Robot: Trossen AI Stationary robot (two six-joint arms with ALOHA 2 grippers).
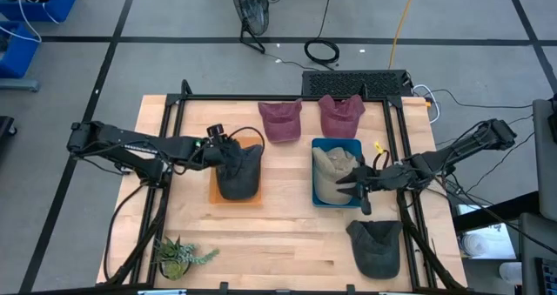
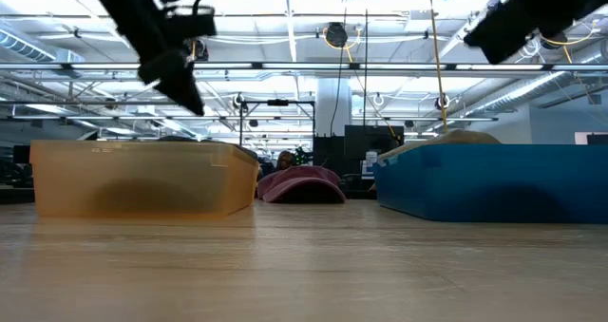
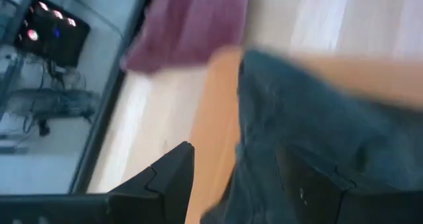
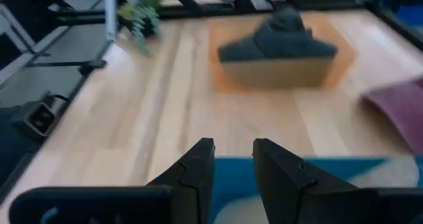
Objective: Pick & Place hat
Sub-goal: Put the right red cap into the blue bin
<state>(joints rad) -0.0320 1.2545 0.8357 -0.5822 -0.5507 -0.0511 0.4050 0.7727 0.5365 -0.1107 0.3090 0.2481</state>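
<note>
Left tool is open above the dark hat in the orange bin; right tool empty, slightly parted.

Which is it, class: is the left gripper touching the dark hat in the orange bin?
Not touching. The left wrist view shows the left gripper with fingers parted above the dark hat.

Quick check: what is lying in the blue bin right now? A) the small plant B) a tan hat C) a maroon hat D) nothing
B: the high view shows a tan hat in the blue bin, with the right gripper over it.
</note>
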